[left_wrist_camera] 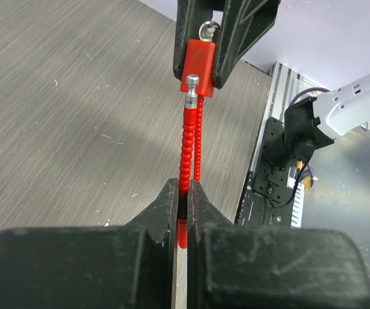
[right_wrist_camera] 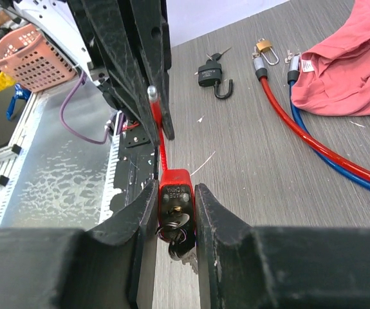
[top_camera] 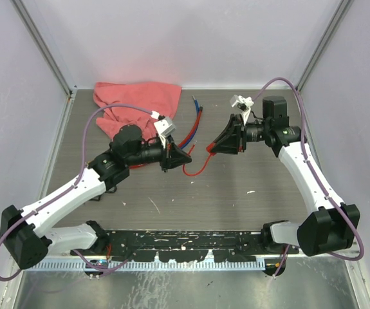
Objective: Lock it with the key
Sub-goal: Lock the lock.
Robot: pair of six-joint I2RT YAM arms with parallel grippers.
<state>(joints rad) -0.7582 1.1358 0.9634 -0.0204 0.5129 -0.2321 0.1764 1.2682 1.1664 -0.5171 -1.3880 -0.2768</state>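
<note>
A red cable lock hangs above the table between my two grippers. Its red body (right_wrist_camera: 176, 193) is clamped in my right gripper (right_wrist_camera: 175, 188), which is shut on it. A key (right_wrist_camera: 179, 241) with a ring sticks out of the body's end toward the camera. My left gripper (left_wrist_camera: 183, 193) is shut on the red ribbed cable (left_wrist_camera: 186, 148). The cable's silver tip (left_wrist_camera: 192, 85) is free, with a gap between it and the lock body (left_wrist_camera: 199, 64). In the top view both grippers (top_camera: 186, 156) (top_camera: 212, 147) meet mid-table.
A pink cloth (top_camera: 136, 100) lies at the back left. Beside it run a red (right_wrist_camera: 313, 138) and a blue cable (right_wrist_camera: 339, 168). A black padlock (right_wrist_camera: 212, 76) and a brass padlock (right_wrist_camera: 264, 47) lie on the table. A black rail (top_camera: 185, 244) lines the near edge.
</note>
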